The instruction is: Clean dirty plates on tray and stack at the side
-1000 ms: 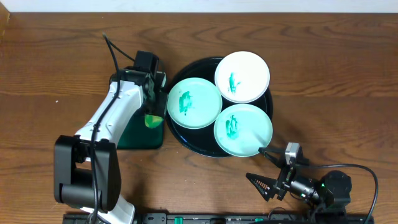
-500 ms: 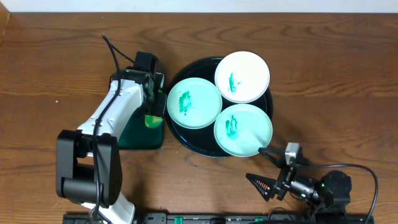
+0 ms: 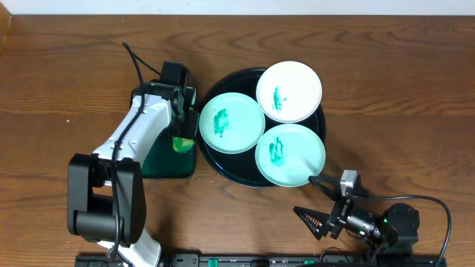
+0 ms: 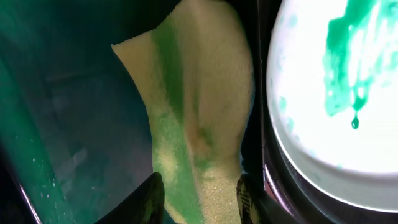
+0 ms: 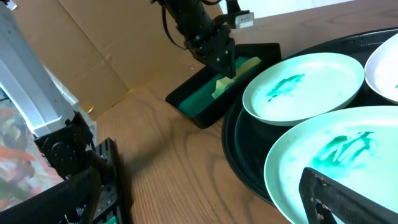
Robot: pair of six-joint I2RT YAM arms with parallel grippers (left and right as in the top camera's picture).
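The black tray [image 3: 320,127] holds three plates, each smeared with green paint: a white one [image 3: 289,90] at the back, a mint one [image 3: 232,122] on the left and a mint one [image 3: 290,154] at the front. Left of the tray, my left gripper [image 3: 180,139] reaches down into a dark green rectangular tray [image 3: 165,162]. In the left wrist view its fingers [image 4: 153,198] stand open on both sides of a creased yellow-green sponge [image 4: 202,106]. My right gripper [image 3: 313,199] stands wide open at the front mint plate's near edge, and one finger [image 5: 339,198] overlaps that plate [image 5: 323,149].
Bare wood-grain tabletop [image 3: 393,89] lies right of and behind the black tray. A cable [image 3: 137,63] trails behind the left arm. Cardboard [image 5: 93,50] stands beyond the table on the left arm's side. A black rail [image 3: 245,261] runs along the front edge.
The left arm's rear link has shifted slightly while its gripper stays over the sponge. The plates and the right arm have not moved.
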